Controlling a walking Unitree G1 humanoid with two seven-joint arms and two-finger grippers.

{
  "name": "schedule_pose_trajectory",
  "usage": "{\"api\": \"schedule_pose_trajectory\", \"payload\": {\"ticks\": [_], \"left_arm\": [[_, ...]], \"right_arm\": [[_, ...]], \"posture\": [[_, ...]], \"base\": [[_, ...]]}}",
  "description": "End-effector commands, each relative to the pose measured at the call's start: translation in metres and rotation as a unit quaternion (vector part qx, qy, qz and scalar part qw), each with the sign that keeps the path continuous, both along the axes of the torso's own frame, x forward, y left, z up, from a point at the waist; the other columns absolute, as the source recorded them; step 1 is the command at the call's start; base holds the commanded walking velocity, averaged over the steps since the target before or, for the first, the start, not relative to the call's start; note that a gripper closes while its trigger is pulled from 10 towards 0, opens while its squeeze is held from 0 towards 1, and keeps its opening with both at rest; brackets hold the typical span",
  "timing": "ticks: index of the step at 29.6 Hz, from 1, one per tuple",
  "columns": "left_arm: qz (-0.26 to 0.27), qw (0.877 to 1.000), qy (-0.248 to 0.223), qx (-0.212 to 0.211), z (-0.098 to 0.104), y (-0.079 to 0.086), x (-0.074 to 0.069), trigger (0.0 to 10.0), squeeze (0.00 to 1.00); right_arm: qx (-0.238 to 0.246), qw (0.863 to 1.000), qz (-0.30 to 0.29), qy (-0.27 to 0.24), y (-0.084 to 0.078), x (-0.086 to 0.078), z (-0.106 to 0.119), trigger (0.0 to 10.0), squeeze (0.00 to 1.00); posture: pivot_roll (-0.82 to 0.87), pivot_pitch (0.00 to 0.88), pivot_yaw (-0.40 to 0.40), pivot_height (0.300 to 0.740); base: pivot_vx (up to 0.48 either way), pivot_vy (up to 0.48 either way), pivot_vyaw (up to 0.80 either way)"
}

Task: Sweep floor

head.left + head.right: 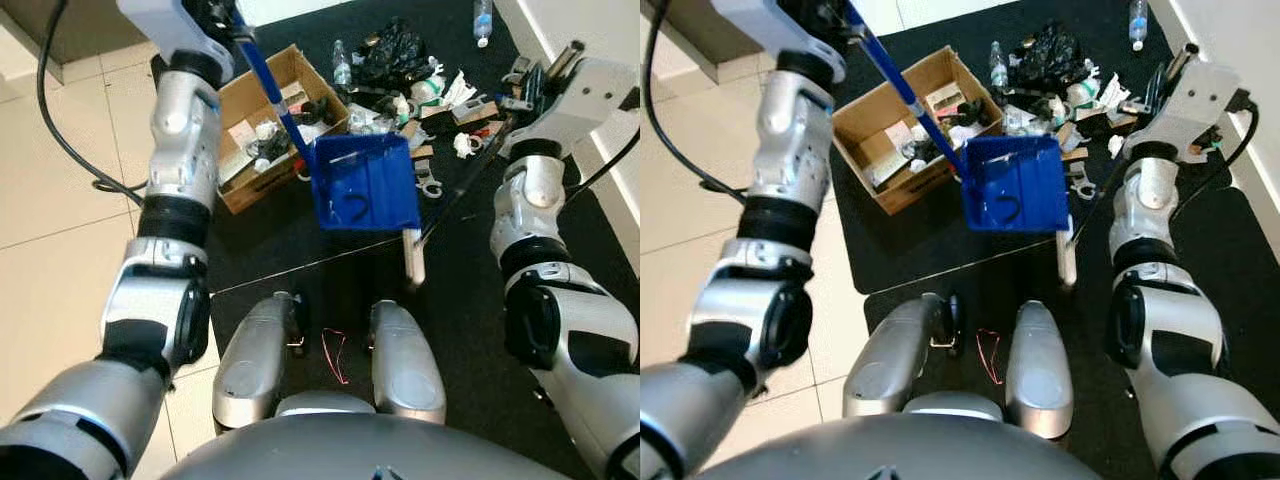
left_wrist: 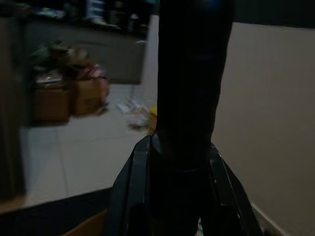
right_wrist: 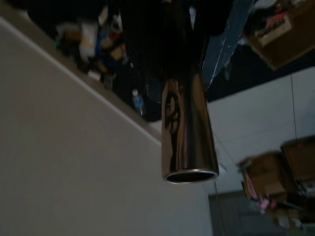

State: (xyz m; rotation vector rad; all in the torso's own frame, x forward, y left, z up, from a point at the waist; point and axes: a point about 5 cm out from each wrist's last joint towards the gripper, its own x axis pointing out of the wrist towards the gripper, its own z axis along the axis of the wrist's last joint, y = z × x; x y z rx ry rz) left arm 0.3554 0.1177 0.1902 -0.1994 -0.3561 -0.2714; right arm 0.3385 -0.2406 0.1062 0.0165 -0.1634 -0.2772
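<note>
Now left gripper [image 2: 170, 196] clamps dustpan handle [image 1: 268, 85]; right gripper [image 3: 162, 29] seemingly grips broom pole [image 3: 189, 137].

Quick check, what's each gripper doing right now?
Left gripper: shut on the blue dustpan handle.
Right gripper: shut on the broom handle.

I see glossy beige tiled floor [image 1: 60, 190] on left, black mat [image 1: 470, 300] across middle and right, white wall [image 1: 600, 60] at far right. Black cable [image 1: 55, 130] crosses tiles.
</note>
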Motion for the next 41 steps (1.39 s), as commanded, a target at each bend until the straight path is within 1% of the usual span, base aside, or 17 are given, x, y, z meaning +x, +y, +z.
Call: {"api": "schedule_pose_trajectory", "payload": {"ticks": [1, 2, 3, 4, 7, 9, 10, 14, 15, 16, 17, 19, 21, 25, 30, 36, 41], "left_arm": [[-0.023, 0.999, -0.008, 0.022, -0.005, -0.009, -0.012, 10.0, 0.00], [-0.030, 0.999, -0.004, 0.031, -0.010, -0.010, -0.017, 10.0, 0.00], [-0.030, 0.999, -0.004, 0.031, -0.010, -0.010, -0.017, 10.0, 0.00], [-0.034, 0.999, 0.009, 0.042, -0.019, -0.012, -0.024, 10.0, 0.00], [-0.038, 0.996, 0.015, 0.080, -0.034, -0.012, -0.035, 10.0, 0.00], [-0.036, 0.994, 0.020, 0.099, -0.044, -0.011, -0.039, 10.0, 0.00], [-0.036, 0.994, 0.020, 0.099, -0.044, -0.011, -0.039, 10.0, 0.00], [-0.005, 0.989, 0.072, 0.127, -0.076, 0.001, -0.047, 10.0, 0.00], [-0.005, 0.989, 0.072, 0.127, -0.076, 0.001, -0.047, 10.0, 0.00], [0.011, 0.986, 0.092, 0.140, -0.087, 0.006, -0.051, 10.0, 0.00], [0.018, 0.985, 0.100, 0.139, -0.090, 0.008, -0.051, 10.0, 0.00], [0.023, 0.985, 0.105, 0.138, -0.091, 0.009, -0.051, 10.0, 0.00], [0.036, 0.985, 0.109, 0.128, -0.091, 0.012, -0.050, 10.0, 0.00], [0.045, 0.985, 0.110, 0.126, -0.090, 0.012, -0.049, 10.0, 0.00], [0.053, 0.983, 0.116, 0.134, -0.092, 0.011, -0.047, 10.0, 0.00], [0.059, 0.983, 0.118, 0.131, -0.093, 0.010, -0.045, 10.0, 0.00], [0.065, 0.982, 0.120, 0.127, -0.092, 0.009, -0.043, 10.0, 0.00]], "right_arm": [[0.007, 0.999, 0.012, 0.033, 0.006, -0.002, -0.012, 10.0, 0.00], [0.008, 0.999, 0.016, 0.043, 0.007, -0.002, -0.015, 10.0, 0.00], [0.008, 0.999, 0.016, 0.043, 0.007, -0.002, -0.015, 10.0, 0.00], [0.006, 0.998, 0.017, 0.057, 0.007, -0.003, -0.019, 10.0, 0.00], [-0.018, 0.997, 0.011, 0.072, 0.002, -0.006, -0.022, 10.0, 0.00], [-0.013, 0.997, 0.005, 0.080, -0.002, -0.008, -0.024, 10.0, 0.00], [-0.013, 0.997, 0.005, 0.080, -0.002, -0.008, -0.024, 10.0, 0.00], [-0.068, 0.992, 0.019, 0.104, -0.007, -0.012, -0.028, 10.0, 0.00], [-0.068, 0.992, 0.019, 0.104, -0.007, -0.012, -0.028, 10.0, 0.00], [-0.057, 0.993, 0.023, 0.104, -0.010, -0.015, -0.030, 10.0, 0.00], [-0.042, 0.994, 0.022, 0.099, -0.011, -0.016, -0.030, 10.0, 0.00], [-0.032, 0.995, 0.020, 0.095, -0.012, -0.016, -0.029, 10.0, 0.00], [-0.016, 0.997, 0.009, 0.075, -0.014, -0.016, -0.026, 10.0, 0.00], [-0.002, 0.999, 0.004, 0.054, -0.011, -0.015, -0.021, 10.0, 0.00], [-0.002, 0.999, 0.010, 0.035, -0.004, -0.009, -0.013, 10.0, 0.00], [-0.004, 1.000, 0.002, 0.024, -0.004, -0.005, -0.007, 10.0, 0.00], [-0.027, 0.999, -0.031, -0.013, -0.012, -0.003, 0.009, 10.0, 0.00]], "posture": [[0.13, 0.128, 0.044, 0.740], [0.13, 0.128, 0.044, 0.740], [0.13, 0.128, 0.044, 0.740], [0.14, 0.128, 0.043, 0.740], [0.13, 0.130, 0.040, 0.740], [0.13, 0.131, 0.039, 0.740], [0.13, 0.131, 0.039, 0.740], [0.12, 0.129, 0.033, 0.740], [0.12, 0.129, 0.033, 0.740], [0.11, 0.128, 0.026, 0.740], [0.11, 0.123, 0.019, 0.740], [0.11, 0.122, 0.017, 0.740], [0.11, 0.117, 0.011, 0.740], [0.10, 0.112, 0.009, 0.740], [0.10, 0.108, 0.008, 0.740], [0.10, 0.107, 0.005, 0.740], [0.10, 0.107, 0.006, 0.740]], "base": [[0.000, 0.000, 0.00], [0.000, 0.000, 0.00], [0.000, 0.000, 0.00], [0.000, 0.000, 0.00], [0.000, 0.000, 0.00], [0.000, 0.000, 0.00], [0.000, 0.000, 0.00], [0.000, 0.000, 0.00], [0.000, 0.000, 0.00], [0.000, 0.000, 0.00], [0.000, 0.000, 0.00], [0.000, 0.000, 0.00], [0.000, 0.000, 0.00], [0.000, 0.000, 0.00], [0.000, 0.000, 0.00], [0.000, 0.000, 0.00], [0.000, -0.332, 0.00]]}}
